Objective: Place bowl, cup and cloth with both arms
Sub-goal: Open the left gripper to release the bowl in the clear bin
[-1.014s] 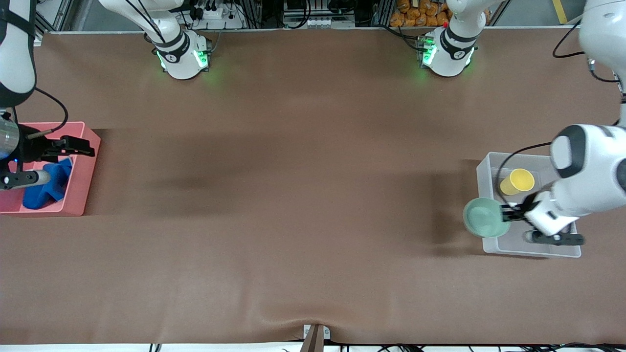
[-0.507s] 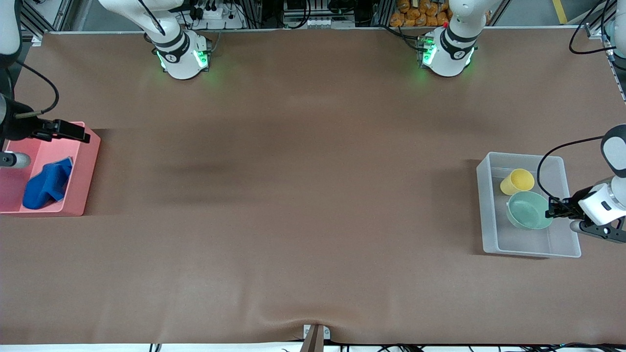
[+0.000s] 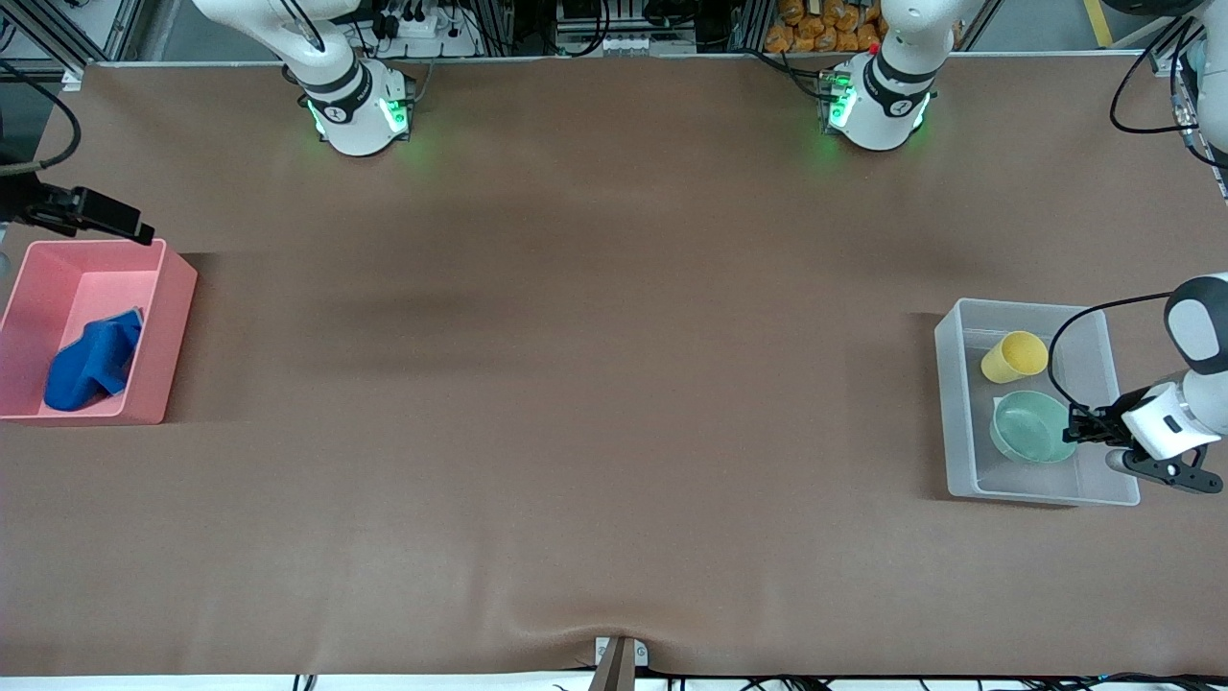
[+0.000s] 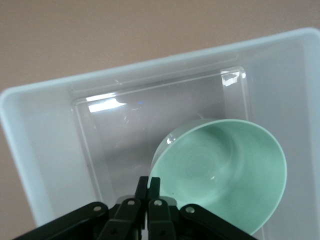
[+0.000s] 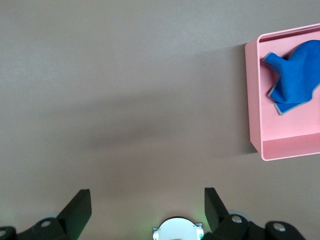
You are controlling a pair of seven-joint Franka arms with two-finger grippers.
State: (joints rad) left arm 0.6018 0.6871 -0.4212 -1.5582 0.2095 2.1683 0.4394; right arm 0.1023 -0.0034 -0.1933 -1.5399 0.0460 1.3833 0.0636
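The mint-green bowl (image 3: 1028, 427) is inside the clear bin (image 3: 955, 413) at the left arm's end of the table, nearer the front camera than the yellow cup (image 3: 1014, 357) in the same bin. My left gripper (image 3: 1074, 430) is shut on the bowl's rim. In the left wrist view the bowl (image 4: 225, 165) is tilted, with the left gripper (image 4: 149, 184) pinching its edge. The blue cloth (image 3: 91, 360) lies crumpled in the pink bin (image 3: 177, 307). My right gripper (image 3: 134, 228) is open and empty, high over the table by that bin; it shows in its wrist view (image 5: 147, 207) with the cloth (image 5: 295, 82).
The brown table runs wide and bare between the two bins. The arms' green-lit bases (image 3: 360, 110) (image 3: 873, 106) stand along the table edge farthest from the front camera. The pink bin (image 5: 255, 100) shows at the edge of the right wrist view.
My left gripper brought the bowl from over the clear bin's outer edge down into the bin beside the cup. My right gripper rose off the pink bin, leaving the cloth inside.
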